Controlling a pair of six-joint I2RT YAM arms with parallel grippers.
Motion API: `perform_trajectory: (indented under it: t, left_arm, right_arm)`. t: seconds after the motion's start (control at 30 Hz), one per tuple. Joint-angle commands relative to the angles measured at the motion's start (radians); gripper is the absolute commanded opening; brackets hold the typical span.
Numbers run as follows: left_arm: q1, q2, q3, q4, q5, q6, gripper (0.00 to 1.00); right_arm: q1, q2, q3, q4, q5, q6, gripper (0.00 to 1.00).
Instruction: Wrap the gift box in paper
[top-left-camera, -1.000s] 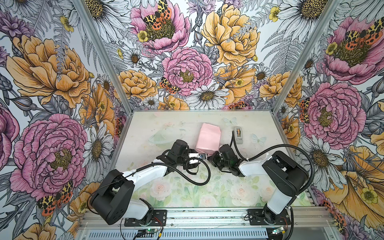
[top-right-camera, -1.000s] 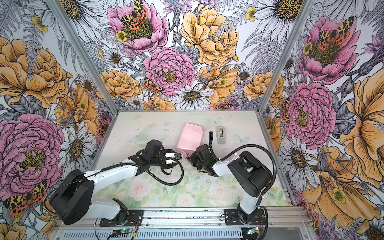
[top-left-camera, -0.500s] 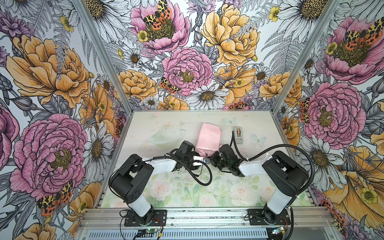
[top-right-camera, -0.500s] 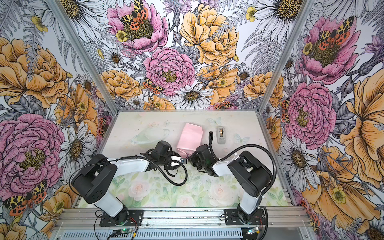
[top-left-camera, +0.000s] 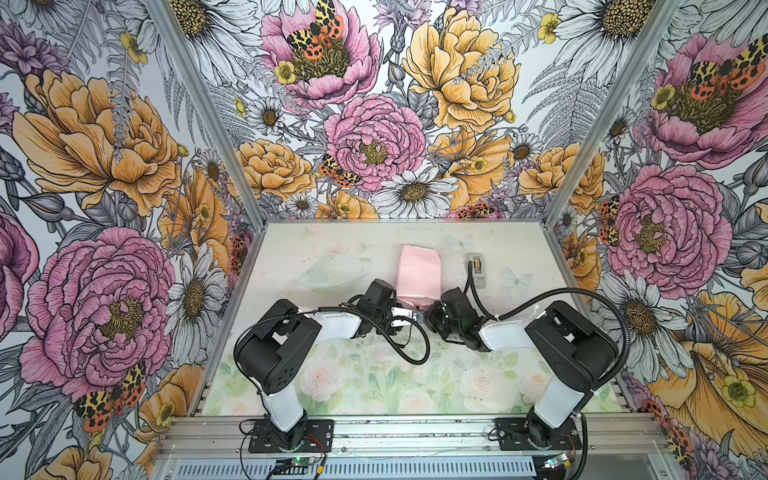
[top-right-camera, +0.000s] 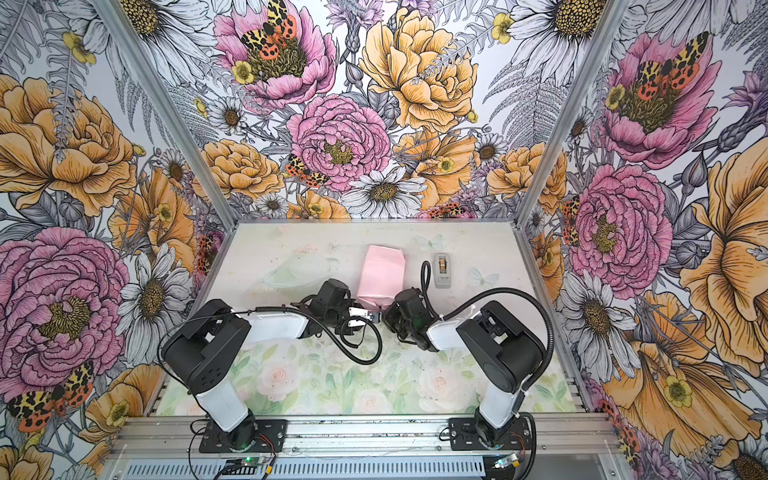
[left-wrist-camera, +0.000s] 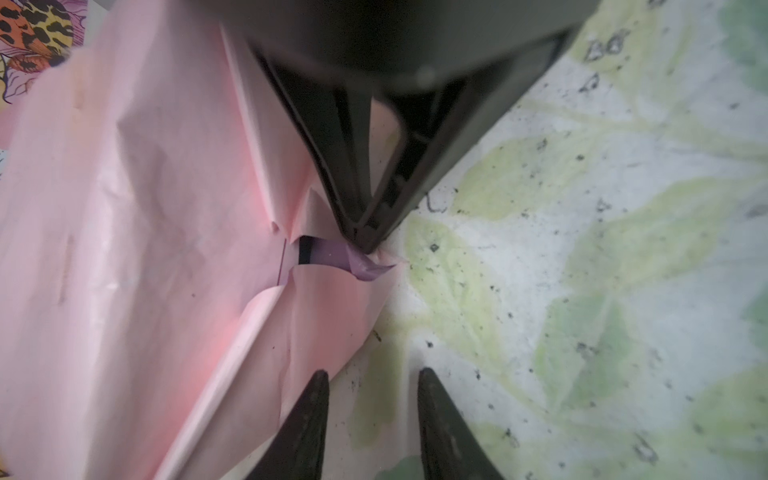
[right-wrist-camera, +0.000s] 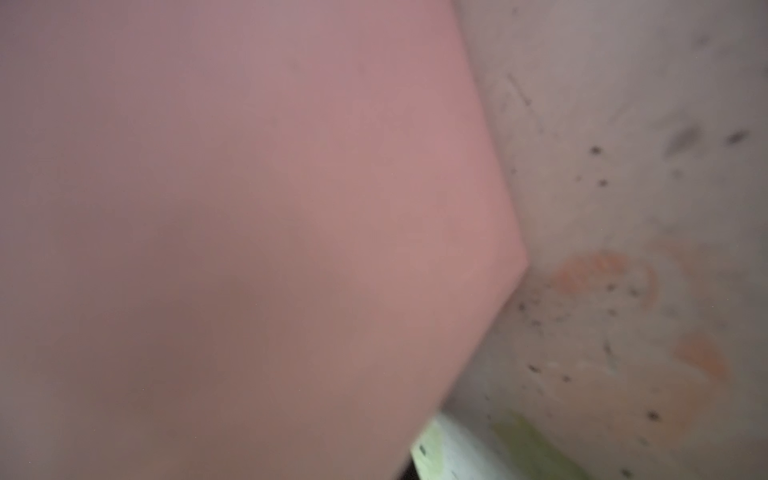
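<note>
Paper (left-wrist-camera: 124, 208) tip pinched by right jaws, visible only from left wrist; left jaws apart, empty.

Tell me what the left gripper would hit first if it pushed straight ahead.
Probably the right gripper, shut on the lilac flap of the paper, dead ahead of the left gripper; some of the pink paper lies between. Depth is unclear, so the paper may touch first.

White-and-black arms (top-left-camera: 332, 326), looping black cables (top-left-camera: 415, 362)
</note>
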Motion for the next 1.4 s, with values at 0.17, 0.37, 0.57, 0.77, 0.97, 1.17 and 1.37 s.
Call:
perform_trajectory:
  t: [0.17,0.37,0.57,0.77,0.97,1.17,1.37]
  left_arm:
    - [-0.01,-0.024,-0.029,0.107,-0.013,-0.037,0.4]
    - [0.01,-0.131,-0.123,0.266,0.082,-0.178,0.48]
    - [0.007,-0.193,-0.192,0.314,0.105,-0.201,0.51]
    - [0.006,-0.205,-0.208,0.312,0.16,-0.205,0.51]
    - [-0.081,-0.172,-0.271,0.521,0.123,-0.476,0.52]
    - [-0.168,-0.057,-0.399,0.901,-0.028,-0.61,0.55]
    - [-0.189,-0.015,-0.457,1.03,-0.075,-0.614,0.55]
  right_arm:
    - [0.014,-0.044,0.009,0.047,-0.023,-0.011,0.0]
    - [-0.009,-0.067,-0.018,0.033,-0.034,-0.019,0.0]
    - [-0.036,-0.084,-0.029,0.02,-0.066,-0.034,0.0]
    - [-0.066,-0.11,-0.03,-0.021,-0.097,-0.068,0.0]
    - [-0.096,-0.116,-0.038,-0.038,-0.135,-0.089,0.0]
    - [-0.108,-0.142,-0.055,-0.066,-0.16,-0.114,0.0]
    - [-0.11,-0.198,-0.088,-0.111,-0.169,-0.134,0.0]
